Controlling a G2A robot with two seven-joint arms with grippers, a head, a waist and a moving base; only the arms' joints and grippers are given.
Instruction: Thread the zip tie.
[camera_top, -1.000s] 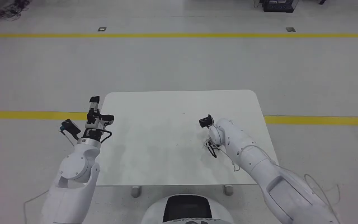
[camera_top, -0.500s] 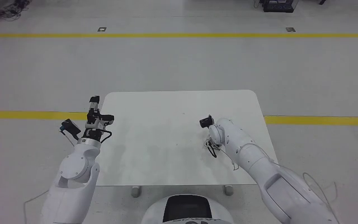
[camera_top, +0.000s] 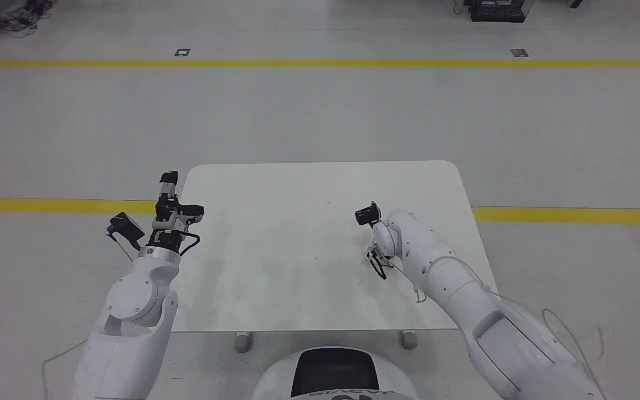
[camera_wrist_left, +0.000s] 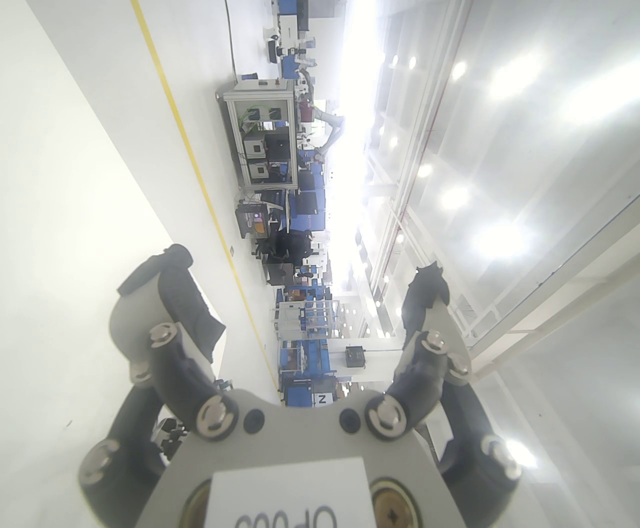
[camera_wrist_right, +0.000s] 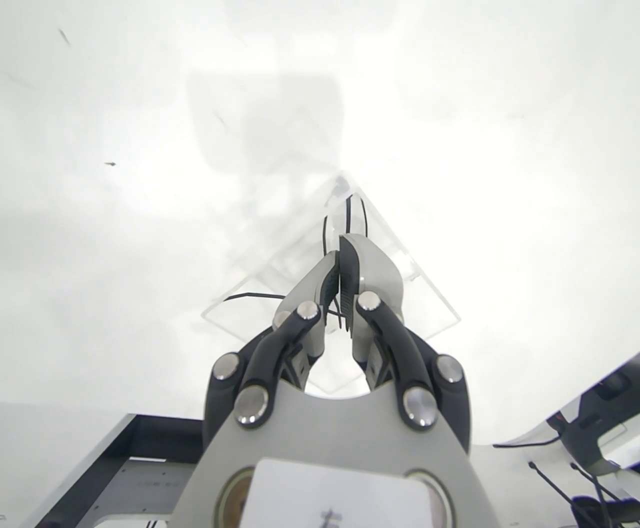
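Observation:
In the right wrist view, my right gripper (camera_wrist_right: 340, 250) is shut on a thin black zip tie (camera_wrist_right: 346, 212). The tie loops up past the fingertips, and its tail (camera_wrist_right: 250, 296) trails off to one side. The tie lies over a clear square plate (camera_wrist_right: 425, 300) on the white table. From above, the zip tie (camera_top: 378, 268) shows as a dark tangle under the right wrist, on the right half of the table (camera_top: 300, 250). My left gripper (camera_top: 180, 197) is raised at the table's left edge. Its fingers are open and it holds nothing (camera_wrist_left: 300, 265).
The white table has bare room across its middle and back. The clear plate's edges are faint against the tabletop. Yellow floor lines run behind and beside the table.
The right wrist has shifted slightly over the zip tie. The left arm has not moved.

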